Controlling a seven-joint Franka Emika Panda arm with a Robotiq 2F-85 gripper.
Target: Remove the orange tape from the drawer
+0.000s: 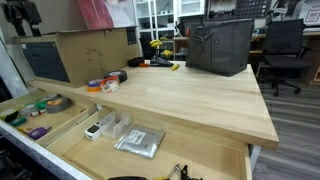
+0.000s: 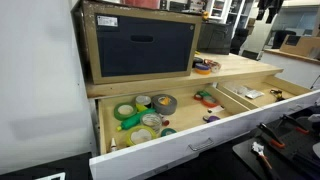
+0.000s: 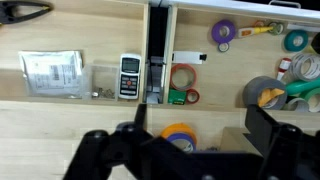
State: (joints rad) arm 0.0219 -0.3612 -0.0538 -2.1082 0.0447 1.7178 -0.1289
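Observation:
The drawer (image 3: 100,40) is pulled out under the benchtop and shows in both exterior views (image 1: 205,150) (image 2: 200,140). The orange tape (image 3: 183,77) is a thin orange-red ring lying flat in a middle compartment, beside a green item and a smaller red ring. It shows as a small red spot in an exterior view (image 2: 204,97). My gripper (image 3: 200,112) is open and empty, with dark fingers on either side. It hovers over the benchtop edge, just short of the orange tape. The gripper is seen at the top of both exterior views.
An orange-and-blue roll (image 3: 178,135) lies on the benchtop (image 1: 190,100) between my fingers. The drawer also holds a purple roll (image 3: 223,33), a green roll (image 3: 295,40), a grey roll (image 3: 262,93), a handheld meter (image 3: 128,75) and a plastic bag (image 3: 50,72). A box (image 2: 140,45) stands on the benchtop.

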